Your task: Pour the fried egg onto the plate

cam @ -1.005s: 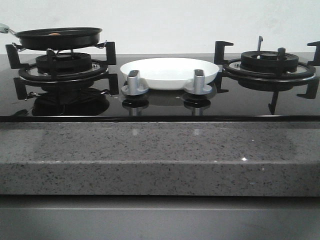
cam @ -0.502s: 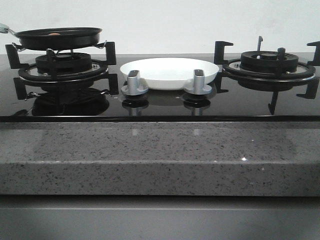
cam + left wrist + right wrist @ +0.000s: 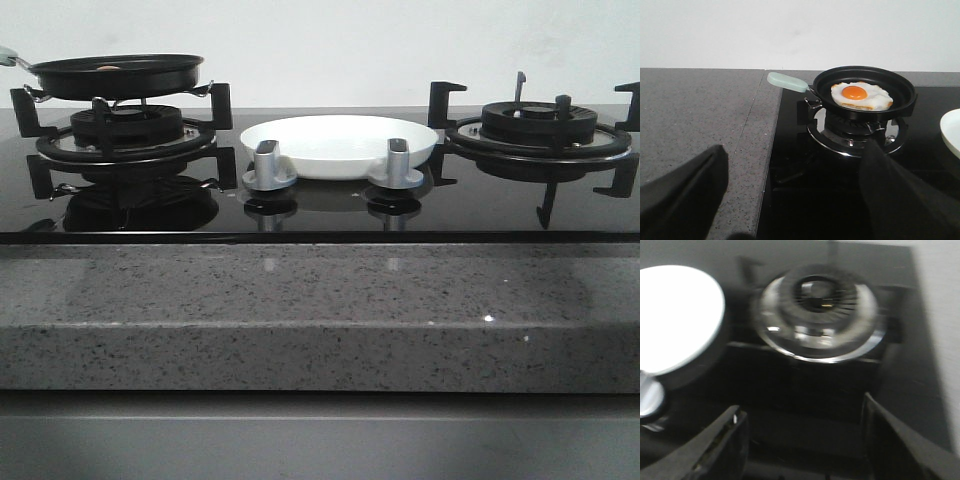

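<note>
Nearest in the left wrist view, the left gripper (image 3: 790, 200) has its jaws spread wide, one dark finger over the grey stone counter (image 3: 695, 115) and the other over the black glass hob (image 3: 805, 185); it holds nothing and touches nothing. The right gripper (image 3: 802, 445), seen blurred in the right wrist view, is likewise spread wide and empty, hanging over the hob just on the near side of the right burner (image 3: 817, 312).

In the front view neither gripper shows. Along the near edge runs the speckled counter, then the hob with two silver knobs (image 3: 269, 166) standing side by side. Just beyond the knobs lies the plate (image 3: 340, 140), round, glossy white, shallow with a raised rim, flat on the glass between the two burners and bare inside.

On the left burner (image 3: 125, 130) sits the black frying pan (image 3: 865, 92), level on the pan support, its pale green handle (image 3: 787, 81) pointing left and slightly toward the far side. The fried egg (image 3: 861, 96) lies flat in the pan, an irregular white patch with browned edges and a round orange yolk near its middle, well apart from the plate.
</note>
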`<action>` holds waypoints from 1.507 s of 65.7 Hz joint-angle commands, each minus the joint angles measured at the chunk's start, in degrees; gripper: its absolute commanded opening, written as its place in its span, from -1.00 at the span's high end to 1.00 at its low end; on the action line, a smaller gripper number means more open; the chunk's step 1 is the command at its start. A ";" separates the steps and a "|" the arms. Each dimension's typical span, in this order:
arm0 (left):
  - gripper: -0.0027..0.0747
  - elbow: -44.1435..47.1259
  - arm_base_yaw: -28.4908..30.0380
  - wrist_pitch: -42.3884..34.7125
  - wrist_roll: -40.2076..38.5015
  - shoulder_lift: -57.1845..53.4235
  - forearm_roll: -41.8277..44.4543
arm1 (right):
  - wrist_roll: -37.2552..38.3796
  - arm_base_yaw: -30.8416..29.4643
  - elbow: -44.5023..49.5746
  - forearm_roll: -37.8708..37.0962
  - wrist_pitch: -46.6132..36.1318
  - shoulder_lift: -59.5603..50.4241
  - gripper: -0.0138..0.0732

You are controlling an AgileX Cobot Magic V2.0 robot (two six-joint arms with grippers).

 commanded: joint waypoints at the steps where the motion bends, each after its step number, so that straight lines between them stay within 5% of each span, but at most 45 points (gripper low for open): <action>1: -0.42 -1.55 0.08 -5.01 -0.60 0.42 -0.32 | 0.00 2.79 -7.03 0.58 -0.67 5.31 -0.45; 17: -0.42 -1.55 0.08 -5.01 -0.60 0.42 -0.32 | 0.00 6.78 -24.11 1.22 10.27 20.97 -0.19; 59: -0.40 -1.55 0.08 -5.10 -0.60 0.42 -0.32 | -2.15 6.85 -71.54 6.72 43.01 57.56 -0.18; 86: -0.40 -1.55 0.08 -5.10 -0.60 0.42 -0.32 | -2.15 6.85 -77.49 7.18 46.62 62.40 0.12; 99: -0.40 -1.55 0.08 -5.10 -0.60 0.42 -0.32 | -2.15 6.74 -77.55 7.18 46.73 62.29 0.67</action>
